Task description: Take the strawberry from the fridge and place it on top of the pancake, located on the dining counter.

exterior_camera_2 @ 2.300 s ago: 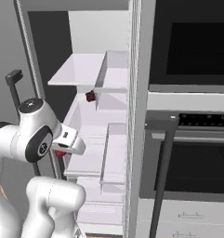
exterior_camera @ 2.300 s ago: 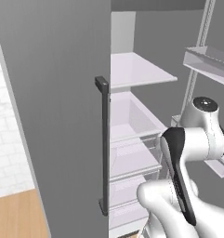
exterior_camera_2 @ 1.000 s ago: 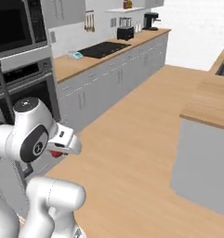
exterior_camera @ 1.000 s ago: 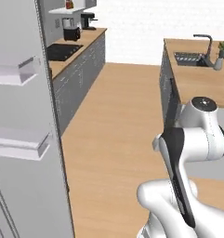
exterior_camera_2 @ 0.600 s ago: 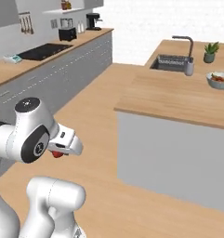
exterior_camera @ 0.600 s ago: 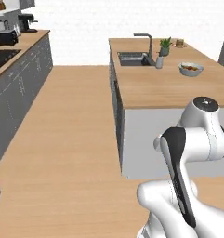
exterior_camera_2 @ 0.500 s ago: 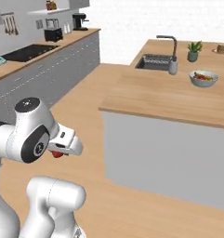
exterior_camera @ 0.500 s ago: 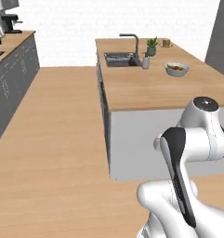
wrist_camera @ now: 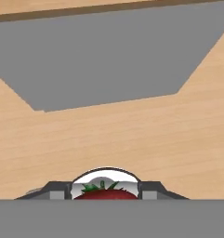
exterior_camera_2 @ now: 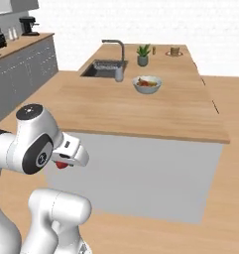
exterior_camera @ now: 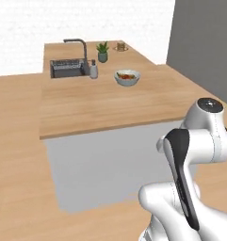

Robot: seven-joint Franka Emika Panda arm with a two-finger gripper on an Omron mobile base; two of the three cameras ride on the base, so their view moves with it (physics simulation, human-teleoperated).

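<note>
My gripper (exterior_camera_2: 65, 160) is tucked close to the arm, low above the wooden floor, and shut on the strawberry (exterior_camera_2: 61, 164). In the hand view the strawberry (wrist_camera: 106, 193), red with green leaves, sits between the dark fingertips (wrist_camera: 57, 189). The dining counter (exterior_camera: 101, 103), a light wooden island over a grey side, stands ahead of me (exterior_camera_2: 141, 111). The pancake (exterior_camera: 120, 46) is a small tan stack at the counter's far end (exterior_camera_2: 174, 51), well beyond my gripper. The fridge is out of view.
On the island are a dark sink (exterior_camera_2: 103, 68) with a tall faucet (exterior_camera_2: 118, 49), a soap bottle (exterior_camera: 93, 70), a potted plant (exterior_camera_2: 143, 54) and a white bowl of food (exterior_camera_2: 147, 84). A grey wall counter (exterior_camera_2: 22, 64) runs at left. A tall grey panel (exterior_camera: 199, 42) rises at right.
The base has turned away from the fridge and come toward the island, so the whole scene has shifted. The arm keeps its pose, with the strawberry still held.
</note>
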